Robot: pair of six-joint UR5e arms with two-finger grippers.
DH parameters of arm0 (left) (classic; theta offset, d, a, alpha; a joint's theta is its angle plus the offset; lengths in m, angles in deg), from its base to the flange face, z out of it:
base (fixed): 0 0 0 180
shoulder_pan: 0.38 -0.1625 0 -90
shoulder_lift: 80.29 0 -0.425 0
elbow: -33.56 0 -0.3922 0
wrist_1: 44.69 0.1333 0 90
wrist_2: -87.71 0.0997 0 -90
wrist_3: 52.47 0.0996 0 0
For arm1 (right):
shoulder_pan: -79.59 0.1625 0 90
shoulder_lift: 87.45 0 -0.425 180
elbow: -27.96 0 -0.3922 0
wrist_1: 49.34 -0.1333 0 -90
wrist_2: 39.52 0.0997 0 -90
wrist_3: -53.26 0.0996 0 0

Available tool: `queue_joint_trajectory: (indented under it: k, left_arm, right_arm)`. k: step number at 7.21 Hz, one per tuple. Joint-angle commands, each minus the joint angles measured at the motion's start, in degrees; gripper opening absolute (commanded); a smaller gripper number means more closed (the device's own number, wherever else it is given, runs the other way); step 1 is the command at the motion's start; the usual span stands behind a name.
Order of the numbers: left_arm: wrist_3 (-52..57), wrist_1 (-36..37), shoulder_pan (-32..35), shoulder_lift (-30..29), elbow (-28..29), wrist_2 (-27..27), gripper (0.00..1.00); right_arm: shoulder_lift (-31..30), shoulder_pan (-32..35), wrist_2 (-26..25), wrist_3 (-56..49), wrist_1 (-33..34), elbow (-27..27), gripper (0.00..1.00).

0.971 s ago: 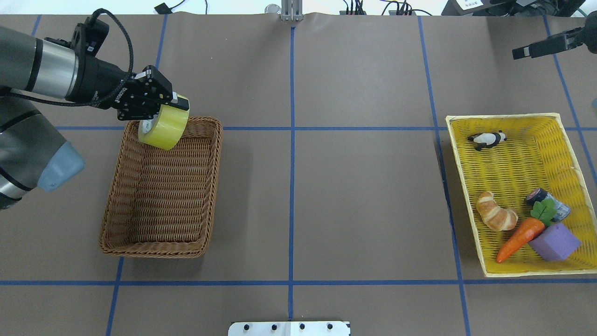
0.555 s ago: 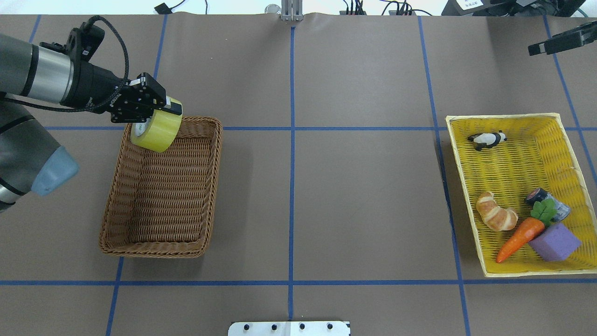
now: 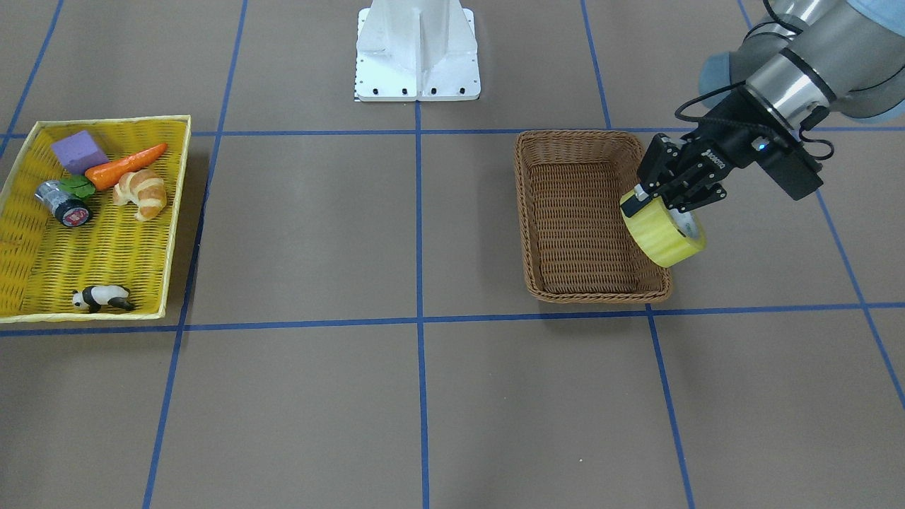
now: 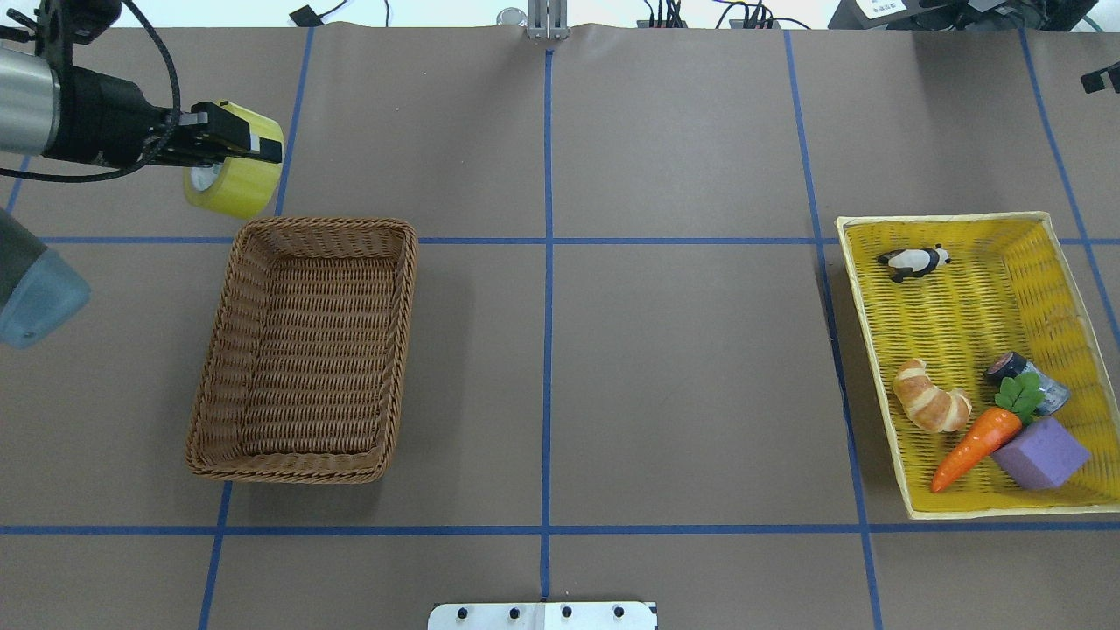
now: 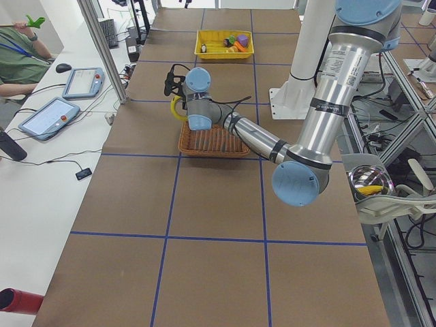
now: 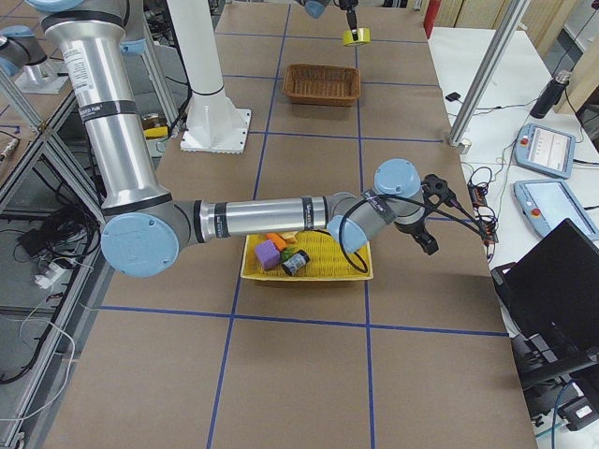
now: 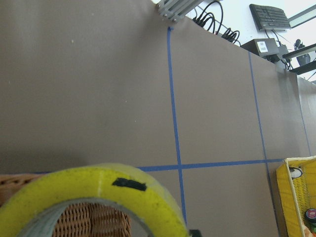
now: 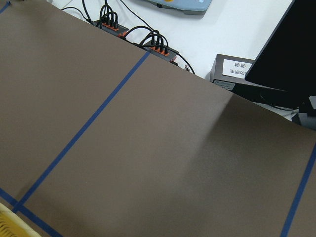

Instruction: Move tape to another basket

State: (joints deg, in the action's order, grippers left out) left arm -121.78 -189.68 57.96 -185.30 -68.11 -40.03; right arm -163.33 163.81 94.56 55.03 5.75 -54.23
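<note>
1 roll in play: the tape (image 3: 664,237), yellow and translucent with a pale core, is clamped in the left gripper (image 3: 663,201). The jaws are closed on the roll's wall, 1 finger inside the core and 1 on the outer face, spread only as far as the wall is thick. The roll hangs on edge below the fingers, tilted, and touches nothing else.

The tape is in the air, not in the basket (image 4: 324,221). In the overhead view it shows just past the basket's far rim, off the corner on the robot's left. In the front-facing view it overlaps the rim on that same side. The exterior right view shows it well above the table (image 4: 682,350). In the left wrist view the roll fills the bottom edge, with brown wicker visible through its core.

The basket is brown wicker, deep and rectangular, with nothing inside.

The right gripper (image 6: 426,238) is out past the far end of the yellow tray (image 4: 945,221), above bare table. Only a black sliver of it shows at the overhead view's right edge, and the right wrist view shows no fingers. Its jaws are open.

5 things are in the tray: panda figure (image 4: 914,262), croissant (image 4: 931,408), carrot (image 4: 976,446), purple block (image 4: 1041,453), silver-and-black cylinder (image 4: 1024,376).
</note>
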Motion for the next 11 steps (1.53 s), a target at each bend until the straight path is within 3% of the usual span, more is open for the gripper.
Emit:
queue_joint_trajectory:
  k: [1, 2, 3, 5, 7, 8, 10, 11]
  left_arm:
    - [13.35, 14.35, -0.85, 6.11, -9.54, 5.38, 0.00]
    - [16.90, 28.57, -3.82, 7.44, -17.00, 9.93, 0.00]
    - [16.93, 37.50, -9.24, 7.89, -21.60, 14.93, 0.00]
    - [16.14, 47.48, -16.12, 4.66, -21.92, 16.56, 0.00]
    - [15.79, 56.28, -22.19, -4.45, -16.59, 16.74, 0.00]
    - [15.70, 56.22, -23.78, -6.85, -12.37, 17.61, 0.00]
    - [16.31, 55.78, -24.41, -6.96, -9.00, 20.25, 0.00]
    - [16.32, 55.17, -24.41, -6.96, -7.68, 20.25, 0.07]
  right_arm:
    - [-0.23, 0.59, -3.81, -7.62, 13.56, -4.52, 0.97]
    - [-1.02, 1.38, -3.91, -12.79, 22.86, -7.95, 0.97]
    - [-1.11, 1.99, -3.91, -17.63, 32.18, -10.25, 0.97]
    - [-3.38, 2.87, -4.88, -26.16, 45.84, -11.41, 0.99]
    - [-8.64, 3.06, -4.97, -27.08, 47.48, -12.29, 0.99]
    - [-9.45, 3.06, -4.97, -26.21, 48.26, -12.12, 0.99]
    - [-9.20, 3.06, -4.97, -26.11, 51.78, -12.38, 1.00]
    - [-9.28, 3.06, -4.88, -26.20, 51.87, -12.81, 1.00]
